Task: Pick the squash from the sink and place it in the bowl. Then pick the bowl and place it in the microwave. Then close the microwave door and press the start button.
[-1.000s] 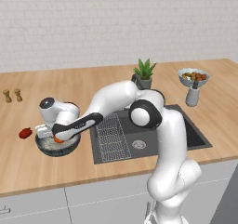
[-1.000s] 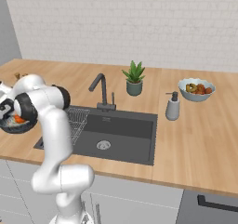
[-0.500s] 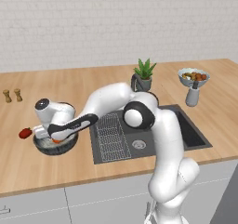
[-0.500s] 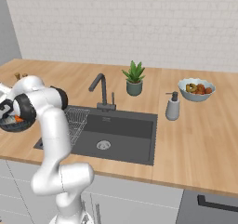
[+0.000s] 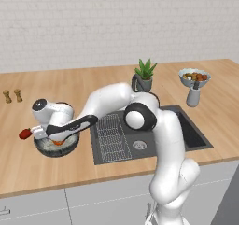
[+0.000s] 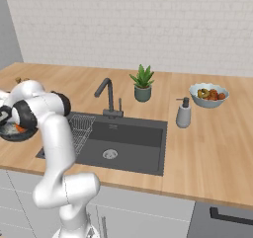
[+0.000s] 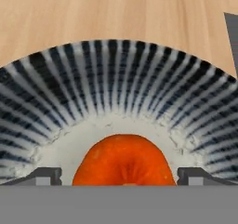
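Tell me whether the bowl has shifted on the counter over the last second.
Yes, slightly. In the left base view the bowl sits slightly further left of the sink, with the squash inside it.

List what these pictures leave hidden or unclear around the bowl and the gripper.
- Squash: its lower part is cut off by the hand view's bottom edge.
- Bowl: in the left base view the arm covers much of it; in the right base view the left edge cuts it off.
- Gripper: the finger tips stand apart on either side of the squash; contact cannot be judged.
- Red item beside the bowl: too small to identify.
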